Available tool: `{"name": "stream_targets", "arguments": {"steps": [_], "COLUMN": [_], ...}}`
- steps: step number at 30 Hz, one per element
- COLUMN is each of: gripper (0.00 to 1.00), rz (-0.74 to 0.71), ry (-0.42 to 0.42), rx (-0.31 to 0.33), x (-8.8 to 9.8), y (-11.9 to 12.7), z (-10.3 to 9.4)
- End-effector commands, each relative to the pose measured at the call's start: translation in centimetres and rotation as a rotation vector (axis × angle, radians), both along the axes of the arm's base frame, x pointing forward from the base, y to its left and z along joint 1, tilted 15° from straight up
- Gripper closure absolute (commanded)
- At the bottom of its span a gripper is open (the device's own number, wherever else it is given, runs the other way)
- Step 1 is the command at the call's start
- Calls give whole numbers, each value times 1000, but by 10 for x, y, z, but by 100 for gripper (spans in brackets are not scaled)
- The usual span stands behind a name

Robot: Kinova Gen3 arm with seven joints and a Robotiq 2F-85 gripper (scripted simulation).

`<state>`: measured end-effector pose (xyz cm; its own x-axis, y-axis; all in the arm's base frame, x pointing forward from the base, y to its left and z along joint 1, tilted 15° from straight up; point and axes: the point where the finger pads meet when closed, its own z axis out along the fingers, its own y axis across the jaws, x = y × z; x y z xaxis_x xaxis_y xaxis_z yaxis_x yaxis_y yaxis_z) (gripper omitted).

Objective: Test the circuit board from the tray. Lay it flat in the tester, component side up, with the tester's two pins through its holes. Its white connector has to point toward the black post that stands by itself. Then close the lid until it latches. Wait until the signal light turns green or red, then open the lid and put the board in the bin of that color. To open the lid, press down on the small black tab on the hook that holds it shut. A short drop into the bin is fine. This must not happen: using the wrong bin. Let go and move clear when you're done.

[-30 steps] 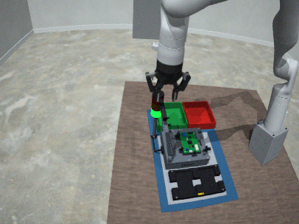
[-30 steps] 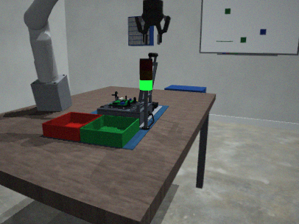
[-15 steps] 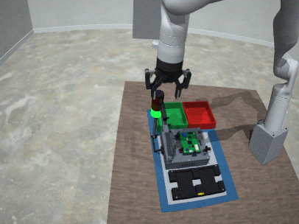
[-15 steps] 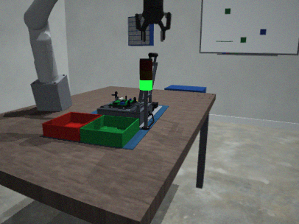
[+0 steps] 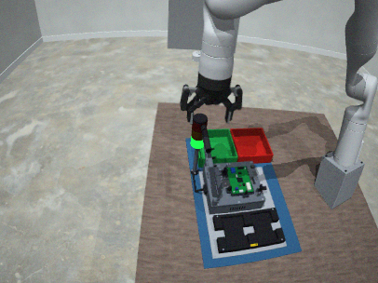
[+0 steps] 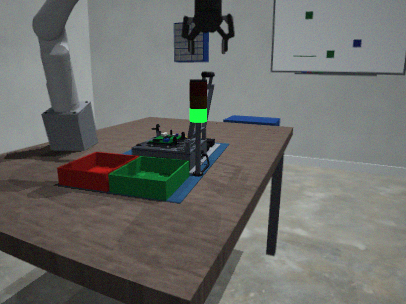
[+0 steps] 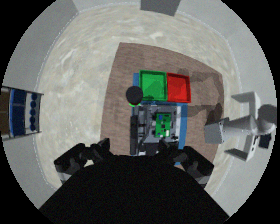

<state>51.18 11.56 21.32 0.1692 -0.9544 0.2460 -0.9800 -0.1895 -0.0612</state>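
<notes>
Light (image 5: 197, 143) (image 6: 198, 115) green, lid (image 5: 209, 142) (image 6: 207, 98) up, your claw (image 5: 209, 117) (image 6: 208, 50) (image 7: 134, 144) wide and empty: only moving the board (image 5: 240, 181) (image 6: 168, 139) (image 7: 163, 125) to the green bin (image 5: 234, 148) (image 6: 139, 184) (image 7: 153, 99) remains.

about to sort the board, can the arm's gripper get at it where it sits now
Probably yes: the open gripper hangs empty and the lid stands raised, leaving the board uncovered from above, though the lid and signal light beside it need avoiding.

Top: high, tilted down, bins (image 5: 271, 158) (image 6: 59, 175) (image 7: 189, 101) toward twelve | Exterior: low, near, bins' side, tester (image 5: 237, 204) (image 6: 162, 150) (image 7: 145, 139) beyond, signal one o'clock of bins | Wrist: overhead, wide round view, fingers at six | All share bins, tester
</notes>
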Motion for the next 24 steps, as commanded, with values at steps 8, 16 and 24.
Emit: {"name": "stream_targets", "arguments": {"steps": [8, 16, 24], "gripper": [0, 0, 0], "rz": [1, 1, 1], "ry": [-2, -2, -2], "rx": [1, 1, 1], "x": [0, -2, -24], "y": [0, 0, -4], "z": [1, 1, -1]}}
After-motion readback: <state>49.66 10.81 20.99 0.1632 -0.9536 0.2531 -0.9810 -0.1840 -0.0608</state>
